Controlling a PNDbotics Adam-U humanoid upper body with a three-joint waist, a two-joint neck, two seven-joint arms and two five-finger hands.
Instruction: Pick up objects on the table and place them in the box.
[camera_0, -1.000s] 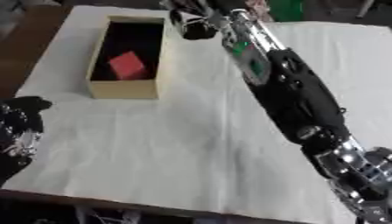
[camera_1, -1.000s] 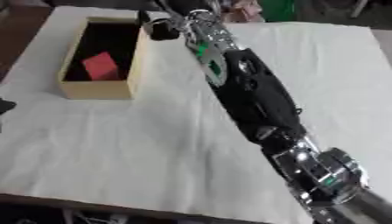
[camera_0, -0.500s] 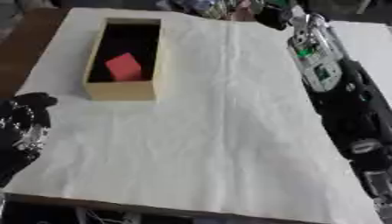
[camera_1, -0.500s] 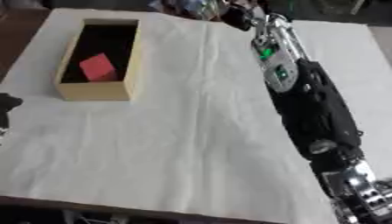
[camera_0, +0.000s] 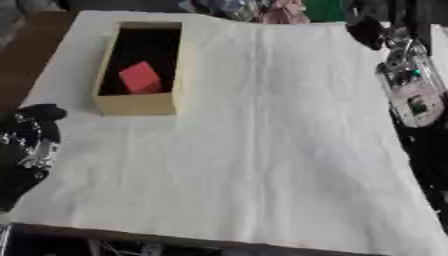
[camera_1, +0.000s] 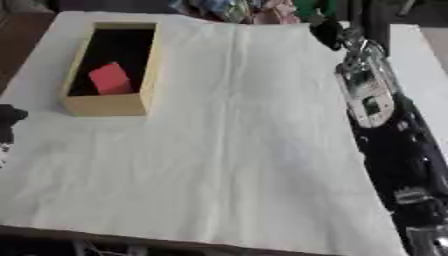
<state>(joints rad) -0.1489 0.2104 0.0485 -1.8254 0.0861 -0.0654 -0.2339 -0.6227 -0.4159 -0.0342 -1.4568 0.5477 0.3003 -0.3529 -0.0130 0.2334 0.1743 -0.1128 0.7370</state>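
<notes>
The box (camera_0: 136, 102) sits at the far left of the bench (camera_0: 262, 150), on the white cloth, and the red block (camera_0: 140, 77) already lies inside it, tilted against the dark floor of the box. My right arm runs along the bench's right edge, and my right robot hand (camera_1: 328, 32) is up at the far corner; it looks dark and bunched, but I cannot tell whether its fingers are curled or holding anything (the blur there is heavy). My left robot hand (camera_0: 31, 135) idles at the lower left edge, and its fingers are just as unclear to me. I see no other object lying on the cloth between the box and my arm.

My judgement is that the step in hand is drawing my right hand back from the box, away to the right. To do it well I should keep the forearm lifted off the cloth so it doesn't drag wrinkles.
</notes>
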